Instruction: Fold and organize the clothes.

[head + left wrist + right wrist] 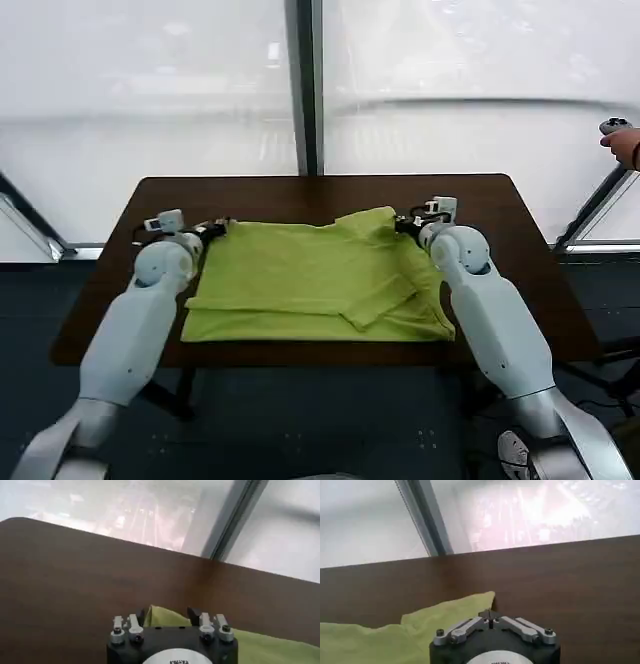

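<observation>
The clothes are one lime-green T-shirt point(310, 275) spread on the brown table point(300, 195), with a folded flap lying near its front right. My left gripper point(218, 228) sits at the shirt's far left corner. In the left wrist view it point(168, 614) is open, and a bump of the shirt point(270, 647) stands between its fingers. My right gripper point(403, 222) is at the far right corner, where the fabric rises a little. In the right wrist view it point(490, 614) is shut, and the edge of the shirt's pointed corner point(445, 615) runs into its tips.
Bare wood lies beyond the shirt up to the table's far edge point(330, 178) and along both sides. A dark window post point(303, 90) stands behind the table. The shirt's front hem lies close to the near edge point(300, 352).
</observation>
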### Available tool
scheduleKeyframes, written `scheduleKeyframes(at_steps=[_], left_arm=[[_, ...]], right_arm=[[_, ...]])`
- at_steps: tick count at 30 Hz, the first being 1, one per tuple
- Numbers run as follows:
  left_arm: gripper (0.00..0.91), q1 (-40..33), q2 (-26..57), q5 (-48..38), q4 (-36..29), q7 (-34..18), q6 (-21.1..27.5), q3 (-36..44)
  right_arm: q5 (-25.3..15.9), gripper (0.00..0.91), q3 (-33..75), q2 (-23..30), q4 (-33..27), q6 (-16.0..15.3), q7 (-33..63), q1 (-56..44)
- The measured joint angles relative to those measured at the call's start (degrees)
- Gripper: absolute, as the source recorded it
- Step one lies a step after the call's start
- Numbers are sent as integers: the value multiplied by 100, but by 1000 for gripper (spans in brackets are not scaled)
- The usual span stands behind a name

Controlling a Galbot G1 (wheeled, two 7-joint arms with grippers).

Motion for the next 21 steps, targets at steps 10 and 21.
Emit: scheduleKeyframes(at_steps=[10, 21], left_arm=[[49, -98, -180, 93, 289, 8, -15, 57], [254, -72, -155, 76, 247, 44, -84, 45]], right_arm=[[9, 0, 19, -46, 21, -4, -6, 1], [16, 0, 49, -46, 66, 38, -14, -11]])
